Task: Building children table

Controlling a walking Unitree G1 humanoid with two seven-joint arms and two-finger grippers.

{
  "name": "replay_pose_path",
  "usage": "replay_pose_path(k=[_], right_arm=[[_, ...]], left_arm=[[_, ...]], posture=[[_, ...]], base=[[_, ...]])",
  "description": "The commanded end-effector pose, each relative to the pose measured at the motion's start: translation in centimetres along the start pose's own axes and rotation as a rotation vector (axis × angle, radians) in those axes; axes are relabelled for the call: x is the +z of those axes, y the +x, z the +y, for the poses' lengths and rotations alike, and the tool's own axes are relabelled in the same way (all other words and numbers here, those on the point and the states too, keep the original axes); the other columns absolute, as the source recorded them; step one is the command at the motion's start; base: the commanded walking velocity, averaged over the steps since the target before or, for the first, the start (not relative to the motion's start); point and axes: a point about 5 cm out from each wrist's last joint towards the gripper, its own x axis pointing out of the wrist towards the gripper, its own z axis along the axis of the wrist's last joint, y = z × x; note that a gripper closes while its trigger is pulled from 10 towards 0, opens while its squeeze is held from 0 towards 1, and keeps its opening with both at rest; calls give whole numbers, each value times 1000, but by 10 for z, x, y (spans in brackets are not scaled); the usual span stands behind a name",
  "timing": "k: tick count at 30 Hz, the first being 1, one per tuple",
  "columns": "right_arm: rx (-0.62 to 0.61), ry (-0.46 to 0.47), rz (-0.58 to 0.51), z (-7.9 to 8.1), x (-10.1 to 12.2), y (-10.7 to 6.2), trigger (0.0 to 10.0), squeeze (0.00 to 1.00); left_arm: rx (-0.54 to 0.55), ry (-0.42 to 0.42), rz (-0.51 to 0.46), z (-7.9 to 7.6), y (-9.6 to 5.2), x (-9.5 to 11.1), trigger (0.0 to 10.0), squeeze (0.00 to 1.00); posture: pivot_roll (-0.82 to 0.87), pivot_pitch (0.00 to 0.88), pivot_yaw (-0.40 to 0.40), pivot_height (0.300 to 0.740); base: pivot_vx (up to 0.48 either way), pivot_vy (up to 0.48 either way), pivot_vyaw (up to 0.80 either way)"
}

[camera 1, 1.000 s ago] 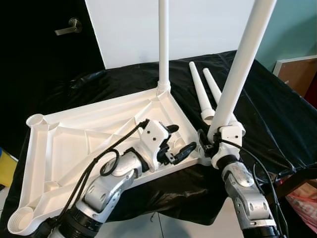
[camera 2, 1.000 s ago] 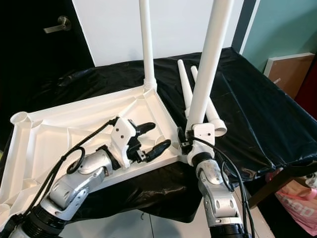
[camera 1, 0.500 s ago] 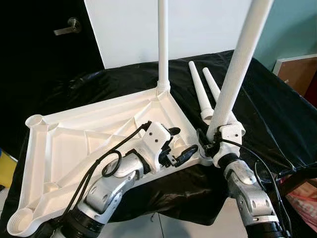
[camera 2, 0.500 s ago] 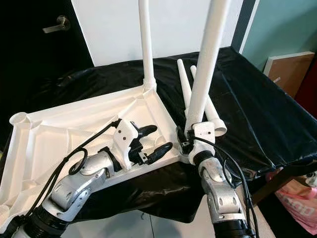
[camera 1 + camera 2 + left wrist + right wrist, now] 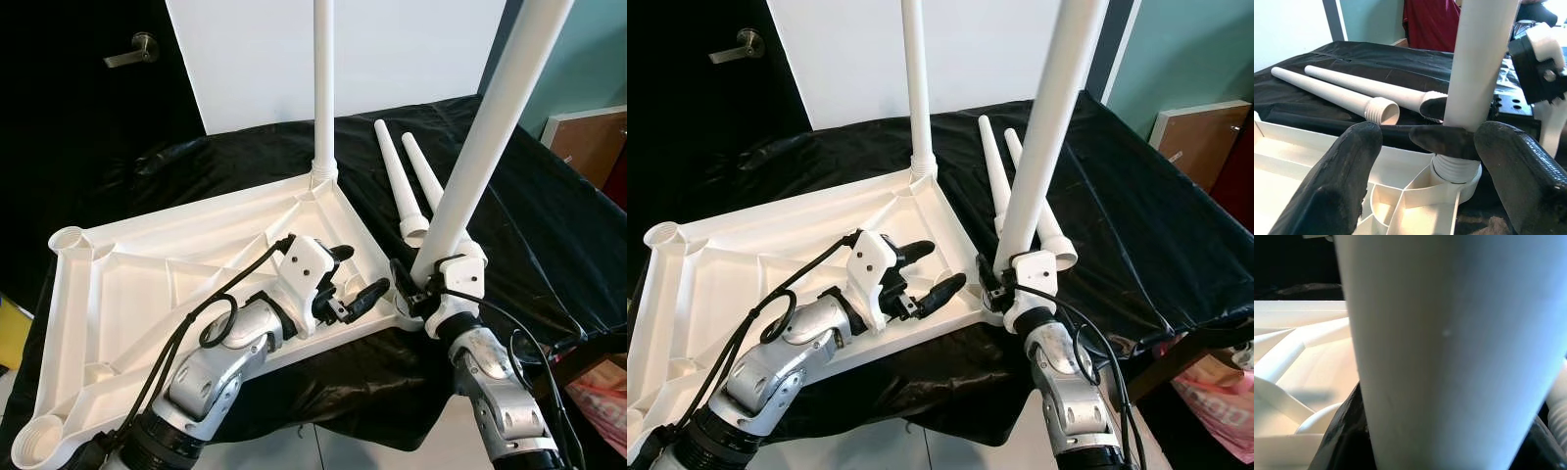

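At corner socket (image 5: 1457, 178), right end effector (image 5: 423, 287) grips leg (image 5: 490, 132)

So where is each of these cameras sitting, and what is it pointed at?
Left and right eye views: on the head, looking down at the upturned white tabletop on black cloth; both arms show.
Left wrist view: looks along the open left end effector at the upright leg in its corner socket.
Right wrist view: pressed against that leg, gripped by the right end effector.
Both wrist views share the leg.

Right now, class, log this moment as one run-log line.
right gripper: shut on table leg at corner socket | left gripper: open over tabletop | spare legs: on black cloth
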Motion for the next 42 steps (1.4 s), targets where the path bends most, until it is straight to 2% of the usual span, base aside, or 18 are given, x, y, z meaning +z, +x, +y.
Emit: replay_pose_path(k=[1, 6, 11, 17, 19, 22, 24, 26, 38, 42], right_arm=[[31, -24, 105, 3, -24, -12, 10000, 0], [38, -49, 90, 3, -24, -14, 10000, 0], [41, -43, 24, 1, -19, -16, 10000, 0], [75, -43, -2, 3, -19, -16, 10000, 0], [76, -16, 16, 4, -22, -16, 10000, 0], [57, 51, 103, 5, -30, -14, 10000, 0], [57, 51, 103, 5, -30, -14, 10000, 0], [26, 90, 172, 2, -36, -9, 10000, 0], [28, 128, 209, 0, -37, -7, 10000, 0], [6, 178, 233, -2, -39, -7, 10000, 0]], left_arm=[[-67, 19, 2, -3, -1, 4, 10000, 0], [-67, 20, 1, -3, -1, 5, 10000, 0], [-61, 24, -1, -3, -2, 7, 10000, 0], [-62, 23, -7, -3, -3, 9, 10000, 0], [-62, 25, -7, -3, -3, 9, 10000, 0], [-63, 28, -10, -2, -2, 11, 10000, 0], [-63, 28, -10, -2, -2, 11, 10000, 0], [-66, 31, -12, -2, -1, 12, 10000, 0], [-69, 33, -17, -3, -1, 13, 10000, 0], [-70, 33, -20, -3, -1, 13, 10000, 0]], posture=[[-165, 63, 47, 740], [-161, 66, 47, 740], [-156, 67, 49, 740], [-155, 64, 51, 740], [-153, 62, 52, 740], [-155, 57, 53, 740], [-155, 57, 53, 740], [-154, 52, 52, 740], [-157, 39, 50, 740], [-157, 37, 49, 740]], base=[[0, 0, 0], [0, 0, 0], [0, 0, 0], [0, 0, 0], [0, 0, 0], [0, 0, 0], [0, 0, 0], [0, 0, 0], [0, 0, 0], [0, 0, 0]])
